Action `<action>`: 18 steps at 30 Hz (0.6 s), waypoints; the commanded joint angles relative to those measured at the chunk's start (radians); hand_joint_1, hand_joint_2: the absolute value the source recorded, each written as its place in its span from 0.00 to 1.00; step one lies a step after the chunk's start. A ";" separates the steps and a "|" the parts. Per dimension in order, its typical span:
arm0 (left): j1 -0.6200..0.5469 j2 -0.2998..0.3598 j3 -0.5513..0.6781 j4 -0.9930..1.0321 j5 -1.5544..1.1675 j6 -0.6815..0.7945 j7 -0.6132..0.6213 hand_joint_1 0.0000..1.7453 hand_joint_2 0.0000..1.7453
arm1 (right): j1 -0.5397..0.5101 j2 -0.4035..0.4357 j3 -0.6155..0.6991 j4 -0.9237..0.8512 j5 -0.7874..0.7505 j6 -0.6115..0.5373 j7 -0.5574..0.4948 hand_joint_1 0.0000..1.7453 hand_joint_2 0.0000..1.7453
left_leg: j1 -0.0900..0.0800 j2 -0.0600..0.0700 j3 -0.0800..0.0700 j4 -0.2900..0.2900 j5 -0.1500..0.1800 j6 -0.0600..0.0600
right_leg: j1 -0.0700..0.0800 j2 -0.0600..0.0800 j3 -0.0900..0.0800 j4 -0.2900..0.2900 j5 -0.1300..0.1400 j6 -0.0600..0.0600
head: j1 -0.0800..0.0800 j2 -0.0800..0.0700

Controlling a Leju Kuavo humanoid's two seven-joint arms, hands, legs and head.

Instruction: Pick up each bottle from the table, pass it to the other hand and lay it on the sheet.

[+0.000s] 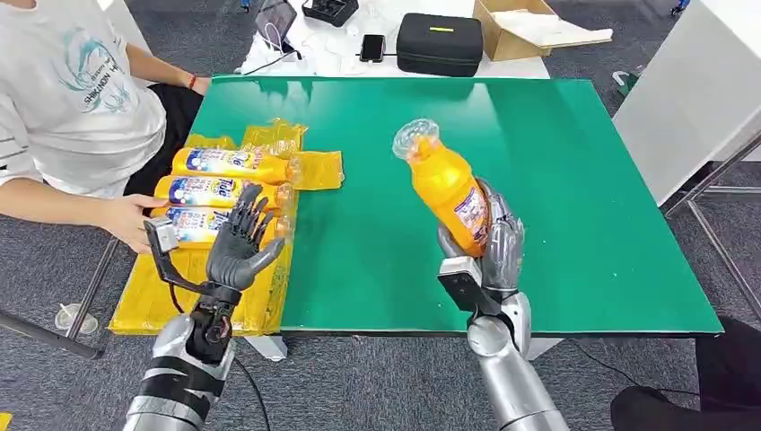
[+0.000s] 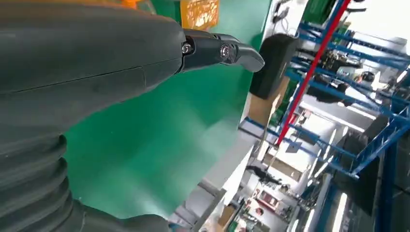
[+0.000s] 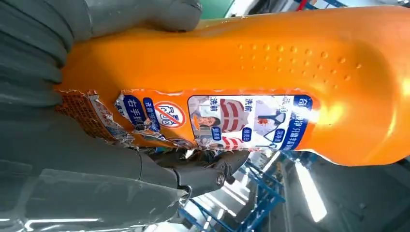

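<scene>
Over green table (image 1: 556, 180), right robot hand (image 1: 494, 247) gripping orange bottle (image 1: 446, 184) — clear cap, torn label

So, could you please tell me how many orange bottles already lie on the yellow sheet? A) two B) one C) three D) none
C: three orange bottles lie side by side on the yellow sheet, while the right hand holds a fourth bottle above the green table.

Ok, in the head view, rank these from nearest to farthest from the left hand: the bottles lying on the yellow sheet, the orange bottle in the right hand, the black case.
1. Bottles on the sheet: directly beyond the left hand.
2. Orange bottle: across the green table, held in the right hand.
3. Black case: past the table's far edge.
</scene>
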 commanded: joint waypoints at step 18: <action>-0.065 0.039 -0.273 0.119 0.046 -0.141 -0.003 0.00 1.00 | -0.179 0.175 0.194 0.518 -0.004 0.106 -0.070 0.96 1.00 | 0.001 0.003 0.004 -0.001 -0.001 0.001 | 0.001 0.001 0.004 -0.001 -0.001 -0.001 | 0.000 0.000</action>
